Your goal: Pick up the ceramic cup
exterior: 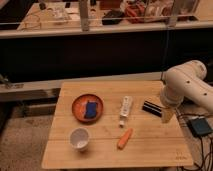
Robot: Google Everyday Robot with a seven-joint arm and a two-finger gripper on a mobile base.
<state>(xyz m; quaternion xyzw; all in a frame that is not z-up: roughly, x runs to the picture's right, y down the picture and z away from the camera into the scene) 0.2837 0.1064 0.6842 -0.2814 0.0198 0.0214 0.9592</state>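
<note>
The ceramic cup (79,138) is small, white and round with a darker inside. It stands upright near the front left of the wooden table (150,147). My gripper (167,115) hangs from the white arm (186,85) over the table's right edge, far to the right of the cup and apart from it. It holds nothing that I can see.
An orange plate (76,105) with a blue object (90,110) on it sits behind the cup. A white tube-shaped bottle (125,110) lies mid-table, with an orange carrot-like piece (125,138) in front of it. A black object (151,107) lies beside the gripper. A dark box (200,126) with cables sits on the floor at right.
</note>
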